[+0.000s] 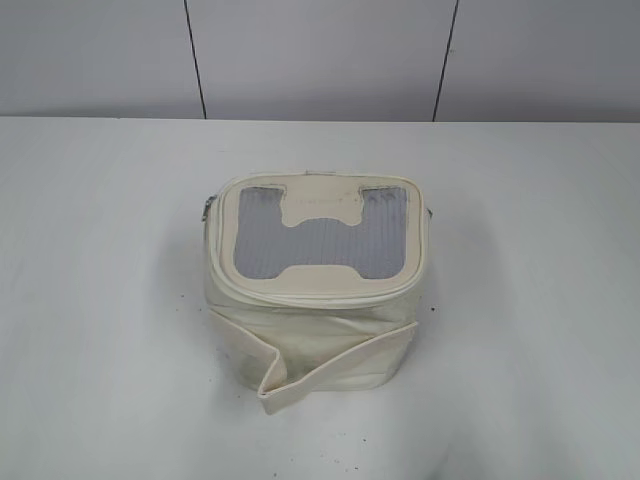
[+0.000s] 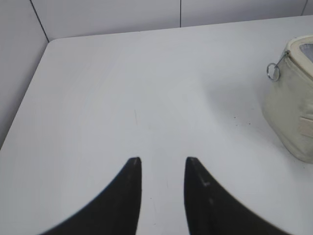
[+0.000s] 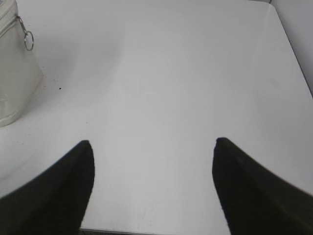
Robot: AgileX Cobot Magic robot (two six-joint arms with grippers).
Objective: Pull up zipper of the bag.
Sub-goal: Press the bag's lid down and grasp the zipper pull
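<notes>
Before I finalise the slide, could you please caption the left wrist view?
Left pincer open above the bare white table, with the cream bag and a ring pull at the right edge.

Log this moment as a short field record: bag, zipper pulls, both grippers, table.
bag: small cream bag standing upright mid-table, grey mesh top panel facing up
zipper: left ring pull hangs at the bag's left side, right ring pull at its right side; neither is held
left gripper: open with a narrow gap, over bare table, clear of the bag
right gripper: open wide, over bare table, clear of the bag
table: white table, a few dark specks near the bag
</notes>
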